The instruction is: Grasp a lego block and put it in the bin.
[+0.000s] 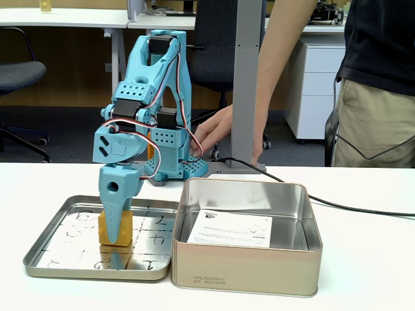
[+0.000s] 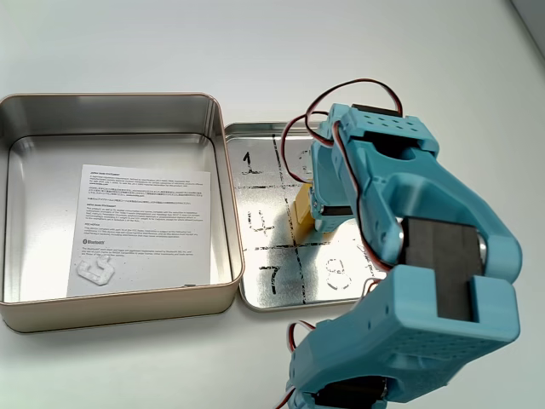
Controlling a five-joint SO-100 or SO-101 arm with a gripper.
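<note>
White tabletop in front under even, bright light. Behind it, dark floor, grey metal post, black office chairs, white desks, white drawer cabinet, wood-toned wall panel.

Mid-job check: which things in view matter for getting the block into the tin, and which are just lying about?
Job:
- lego block, between the gripper fingers
- bin
- numbered tray under the block

Lying about:
- paper sheet in the bin
- black cable
- person's hand behind the arm

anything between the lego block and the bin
Only bare tray floor with its scribbled numbers, then the bin wall, in both fixed views. The lego block sits at the gripper.
</note>
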